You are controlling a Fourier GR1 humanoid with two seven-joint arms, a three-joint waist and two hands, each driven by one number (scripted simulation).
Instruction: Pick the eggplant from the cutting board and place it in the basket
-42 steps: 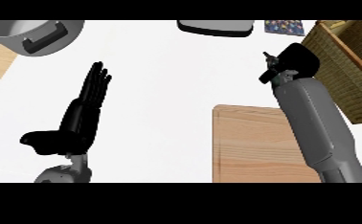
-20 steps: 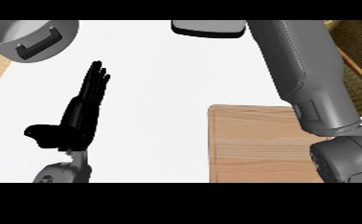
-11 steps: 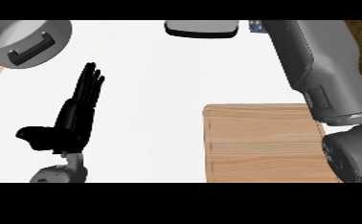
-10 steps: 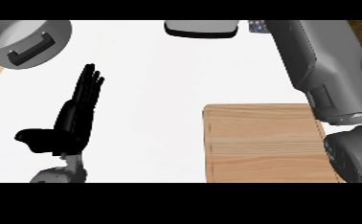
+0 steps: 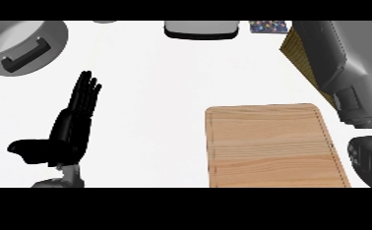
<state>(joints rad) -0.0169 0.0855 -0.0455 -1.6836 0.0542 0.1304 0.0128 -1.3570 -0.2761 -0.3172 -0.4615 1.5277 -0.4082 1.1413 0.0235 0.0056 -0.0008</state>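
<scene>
The left hand (image 5: 70, 126) is resting at the lower left, fingers straight and together, thumb sticking out to the side. The cutting board (image 5: 272, 145) is lying bare on the white counter (image 5: 167, 76) — no eggplant showing. The right forearm (image 5: 338, 62) is reaching up past the basket (image 5: 296, 52); its hand is out of view — fingers can't be judged.

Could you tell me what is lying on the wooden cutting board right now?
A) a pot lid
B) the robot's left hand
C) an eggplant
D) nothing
D: the cutting board shows only bare wood, and the open left hand rests off to its left on the white counter.
</scene>
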